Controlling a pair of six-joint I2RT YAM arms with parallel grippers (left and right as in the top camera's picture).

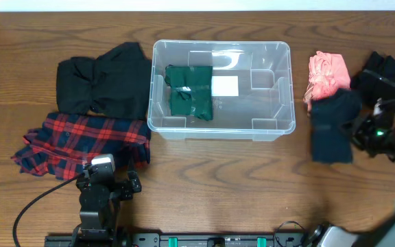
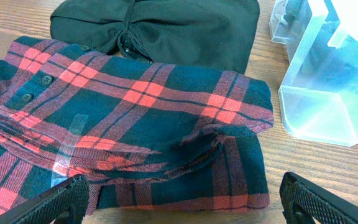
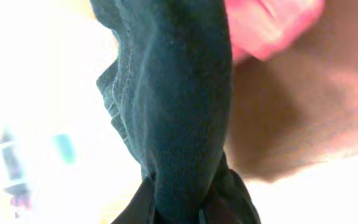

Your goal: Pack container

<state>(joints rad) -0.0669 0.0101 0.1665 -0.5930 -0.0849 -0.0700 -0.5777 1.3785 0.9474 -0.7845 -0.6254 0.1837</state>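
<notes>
Packing is part done. 1 green cloth (image 1: 189, 91) lies folded in the left half of the container (image 1: 218, 130), which sits mid-surface (image 1: 218, 185) close to the far edge. The container's white label (image 1: 225, 86) shows bare beside the cloth.

5 pieces wait outside. Toward the left edge lie a black top (image 1: 105, 79) and, nearer the front, a plaid shirt (image 1: 81, 140). Toward the right edge are a pink cloth (image 1: 328, 74), a navy cloth (image 1: 333, 127) just in front of it, and a black bundle (image 1: 382, 75) nearest that edge.

The step in hand, as I judge it, is picking up the navy cloth. The right gripper (image 1: 362, 134) sits at that cloth's right border, and its jaws look clamped on the fabric. The next move calls for enough height to clear the rim, a carry leftward, and a release over the free right half. The navy cloth is already off the table, and the pink cloth stays behind on it.

The left gripper (image 2: 188, 202) hovers at the shirt's front border, jaws wide apart and holding nothing.

The overhead view gives the layout and the count, but the arm hides the right jaws there. Only the right wrist view shows navy fabric gathered to a narrow pinch at its bottom edge, with pink blurred behind. The rest of that view is washed out. The left wrist view best shows the shirt's buttons, a clear strip on it, and the container's corner just beside the shirt.
</notes>
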